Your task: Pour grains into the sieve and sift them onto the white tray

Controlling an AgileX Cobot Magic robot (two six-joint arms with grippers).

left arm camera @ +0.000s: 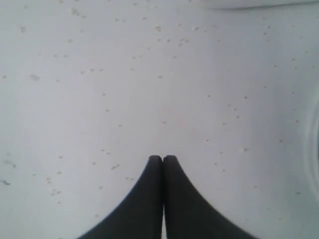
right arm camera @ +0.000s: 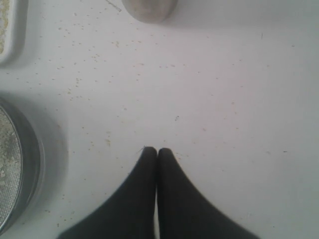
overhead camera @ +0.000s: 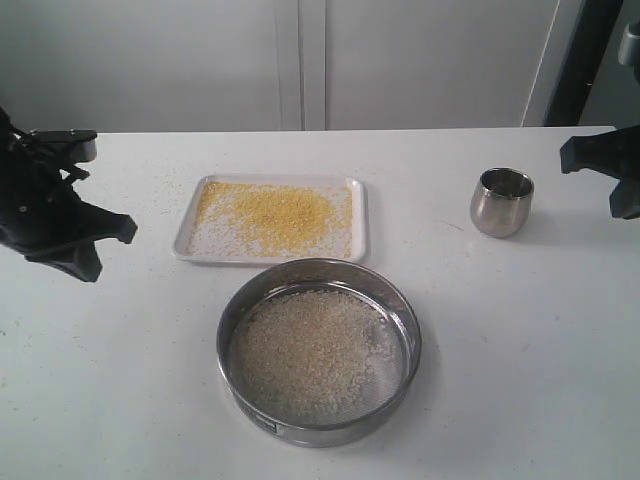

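Mostly whitish grains inside sieve.

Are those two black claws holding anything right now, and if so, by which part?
Nothing is held. The left tool and the right tool are both shut on empty air above the table; the sieve and the steel cup stand free.

Nothing readable here tbh. The sieve has a small dark label on its wall, lower left of centre, too tiny to read.
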